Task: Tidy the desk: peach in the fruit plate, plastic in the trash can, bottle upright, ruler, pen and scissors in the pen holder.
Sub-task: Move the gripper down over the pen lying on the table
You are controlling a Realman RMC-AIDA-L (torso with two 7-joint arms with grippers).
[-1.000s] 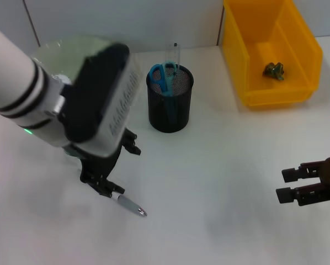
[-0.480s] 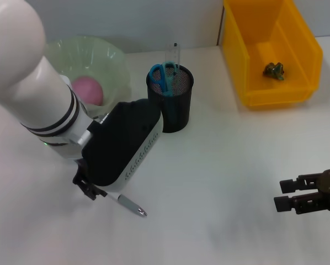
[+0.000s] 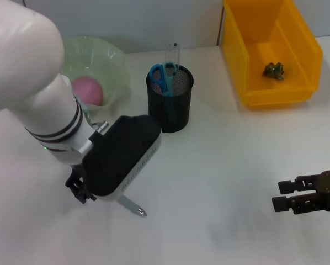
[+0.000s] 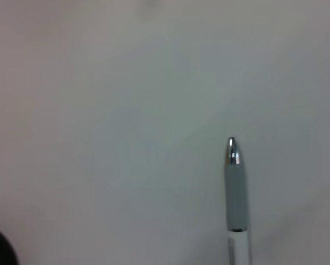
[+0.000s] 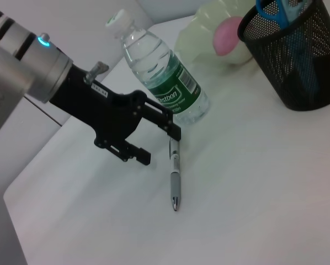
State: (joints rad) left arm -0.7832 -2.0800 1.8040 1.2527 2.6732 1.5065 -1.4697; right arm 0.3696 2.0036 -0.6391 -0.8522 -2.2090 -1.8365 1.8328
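The pen (image 3: 135, 208) lies on the desk (image 3: 220, 165); only its silver tip end shows past my left arm in the head view. In the right wrist view my left gripper (image 5: 164, 147) is open low over the desk, one fingertip (image 5: 173, 130) at the pen's (image 5: 175, 178) rear end. The left wrist view shows the pen (image 4: 235, 193) alone. The bottle (image 5: 160, 74) stands upright behind it. The peach (image 3: 86, 90) sits in the fruit plate (image 3: 101, 54). Scissors (image 3: 163, 77) and ruler (image 3: 172, 55) stand in the pen holder (image 3: 170, 105). Crumpled plastic (image 3: 275, 70) lies in the trash can (image 3: 248, 49). My right gripper (image 3: 281, 194) hovers open at the right.
My left forearm and wrist (image 3: 118, 157) cover the desk's left middle and hide the bottle from the head view. Bare tabletop stretches between the pen and my right gripper.
My left arm swung toward the near left and lowered, uncovering the fruit plate and peach. Its gripper now sits at the pen's rear end. The right gripper drifted slightly nearer.
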